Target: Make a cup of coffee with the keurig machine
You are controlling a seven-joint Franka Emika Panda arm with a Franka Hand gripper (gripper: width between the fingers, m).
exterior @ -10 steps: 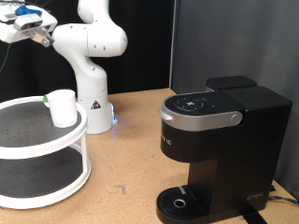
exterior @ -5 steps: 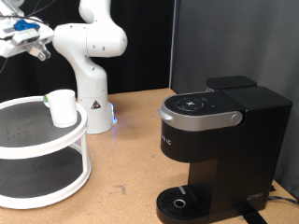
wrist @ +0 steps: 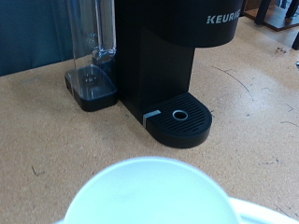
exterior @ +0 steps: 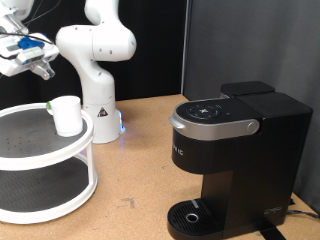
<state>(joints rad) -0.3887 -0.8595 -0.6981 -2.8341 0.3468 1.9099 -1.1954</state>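
The white cup (exterior: 67, 115) stands upright on the top tier of a round white two-tier stand (exterior: 30, 150) at the exterior view's left. My gripper (exterior: 42, 68) hangs in the air above and to the left of the cup, apart from it, holding nothing that I can see. The black keurig machine (exterior: 235, 150) stands at the exterior view's right with its silver-rimmed lid (exterior: 212, 118) down and its round drip tray (exterior: 190, 213) bare. In the wrist view the cup's rim (wrist: 149, 191) fills the near edge, with the keurig machine (wrist: 159, 47) and its drip tray (wrist: 179, 117) beyond. My fingers do not show there.
The white arm base (exterior: 97, 110) stands on the brown tabletop just behind the stand. A clear water tank (wrist: 92, 42) sits at the machine's side. A black curtain closes off the back. Bare table (exterior: 140, 170) lies between stand and machine.
My gripper has moved down and slightly right in the exterior view, closer to the cup. The cup and the machine have not moved.
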